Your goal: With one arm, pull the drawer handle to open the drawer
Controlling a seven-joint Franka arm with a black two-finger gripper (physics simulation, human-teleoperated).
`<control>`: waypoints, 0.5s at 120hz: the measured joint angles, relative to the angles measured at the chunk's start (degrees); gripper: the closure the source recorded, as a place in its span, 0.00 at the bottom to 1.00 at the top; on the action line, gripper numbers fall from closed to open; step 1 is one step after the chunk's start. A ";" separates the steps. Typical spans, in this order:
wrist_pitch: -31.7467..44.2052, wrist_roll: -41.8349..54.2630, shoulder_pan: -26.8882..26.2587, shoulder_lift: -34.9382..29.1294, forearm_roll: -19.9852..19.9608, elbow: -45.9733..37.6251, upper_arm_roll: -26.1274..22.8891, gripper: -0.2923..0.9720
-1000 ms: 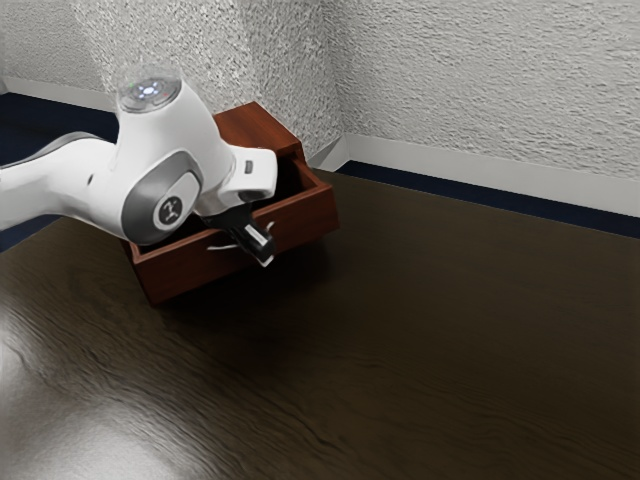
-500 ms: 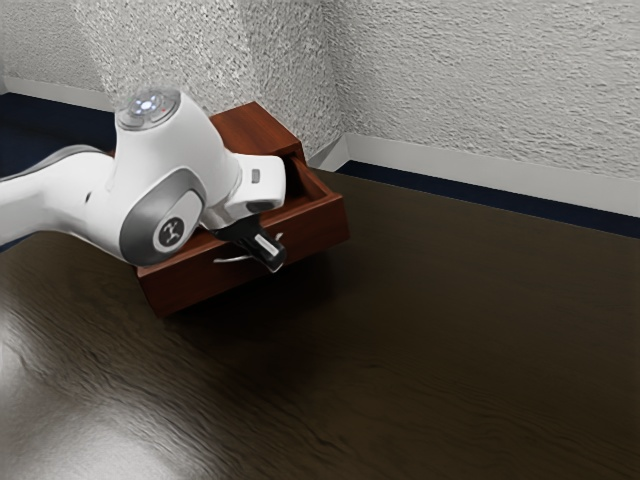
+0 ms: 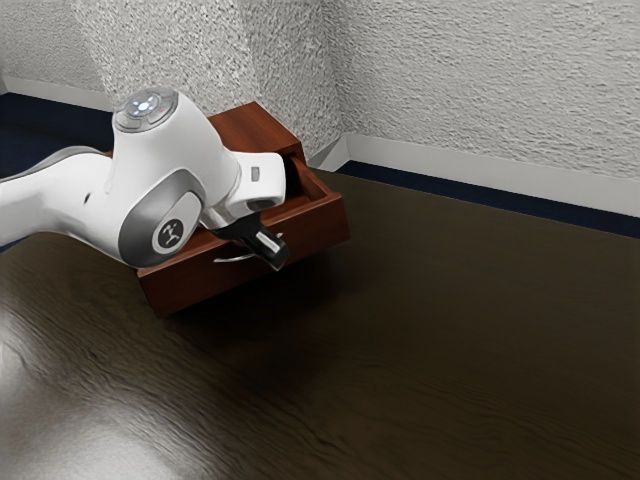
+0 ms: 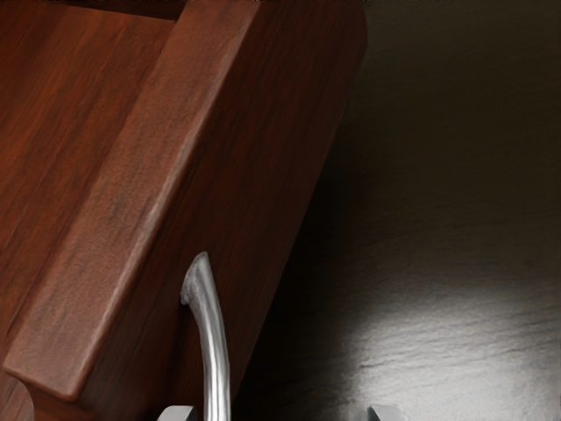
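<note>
Item: curved silver metal handle (image 4: 210,342) on the red-brown wooden drawer (image 3: 240,268) (standing partly out), lying between the wide-set fingers (image 4: 179,413) of the black two-finger gripper (image 3: 271,254), close beside one, seemingly hooked there for pulling.

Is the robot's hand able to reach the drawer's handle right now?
Probably yes. The gripper sits right at the handle on the drawer front, and nothing stands between them.

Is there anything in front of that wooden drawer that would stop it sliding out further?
Nothing visible does. The gripper is right at the handle, and the dark table in front of the drawer shows no objects along its path.
</note>
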 joint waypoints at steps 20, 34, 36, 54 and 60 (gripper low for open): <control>0.01 -0.15 0.28 -0.71 -0.03 0.01 0.06 0.58; 0.03 -0.19 0.81 -1.91 0.19 0.02 0.23 0.55; 0.03 -0.18 0.77 -2.05 0.24 0.04 0.39 0.55; -2.16 -1.02 0.68 -4.31 0.93 4.30 0.50 0.49; -6.26 -3.45 -0.70 -4.33 0.67 9.82 0.35 0.44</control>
